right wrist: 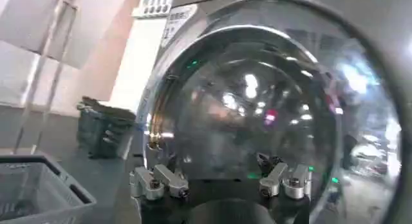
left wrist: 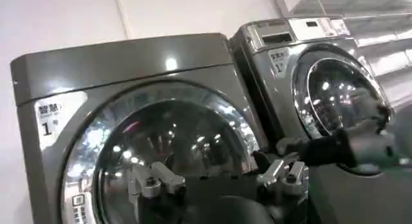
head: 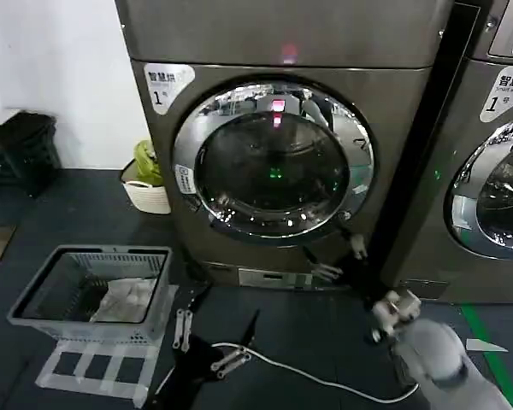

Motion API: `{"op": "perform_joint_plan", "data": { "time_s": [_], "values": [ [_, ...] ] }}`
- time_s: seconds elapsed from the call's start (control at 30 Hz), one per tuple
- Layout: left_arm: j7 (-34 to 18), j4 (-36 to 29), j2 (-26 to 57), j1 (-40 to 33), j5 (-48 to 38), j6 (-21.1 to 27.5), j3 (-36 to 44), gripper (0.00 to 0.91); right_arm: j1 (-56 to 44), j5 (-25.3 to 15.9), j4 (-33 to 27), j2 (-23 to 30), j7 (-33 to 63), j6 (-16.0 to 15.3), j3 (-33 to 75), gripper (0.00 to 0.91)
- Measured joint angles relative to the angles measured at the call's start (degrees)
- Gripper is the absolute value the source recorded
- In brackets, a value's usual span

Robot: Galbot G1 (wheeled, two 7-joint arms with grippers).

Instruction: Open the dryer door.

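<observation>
Head view, right arm: the white, rounded right arm reaches forward from the lower right corner of the floor; its right gripper (head: 340, 256) sits just below the lower right edge of the door ring, fingers spread apart, holding nothing.
Head view, left arm: the left gripper (head: 207, 337) hangs low over the dark floor, beside a thin white cable (head: 325, 380); its fingers are spread wide and empty.
Head view, task things: the big grey-bronze metal dryer (head: 282, 34) stands upright with a white sticker marked 1 (head: 167, 84); its large round dryer door (head: 274, 162), a shiny chrome ring around dark tinted glass, lies closed and flush against the front.
Head view, surroundings: a grey slotted plastic laundry basket (head: 34, 299) with white cloth inside stands on the floor at the left; a second grey machine (head: 487, 171) stands at the right.
Left wrist view: metal fingers (left wrist: 154, 179) stand apart, facing the closed door.
Right wrist view: metal fingers (right wrist: 158, 180) stand apart, close to the glossy curved glass.
</observation>
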Motion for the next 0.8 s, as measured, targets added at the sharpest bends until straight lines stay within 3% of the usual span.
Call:
{"op": "perform_joint_plan", "data": {
  "time_s": [0.37,0.8],
  "values": [
    [0.05,-0.41,-0.81,0.83,0.81,-0.78,-0.19,0.907,14.19,0.10,-11.23,5.04,-0.36,1.05,-10.85,0.907],
    [0.17,-0.93,-1.19,1.32,1.25,-1.36,-0.31,0.907,22.55,-0.08,-20.67,10.78,-1.38,1.94,-16.43,0.907]
  ]
}}
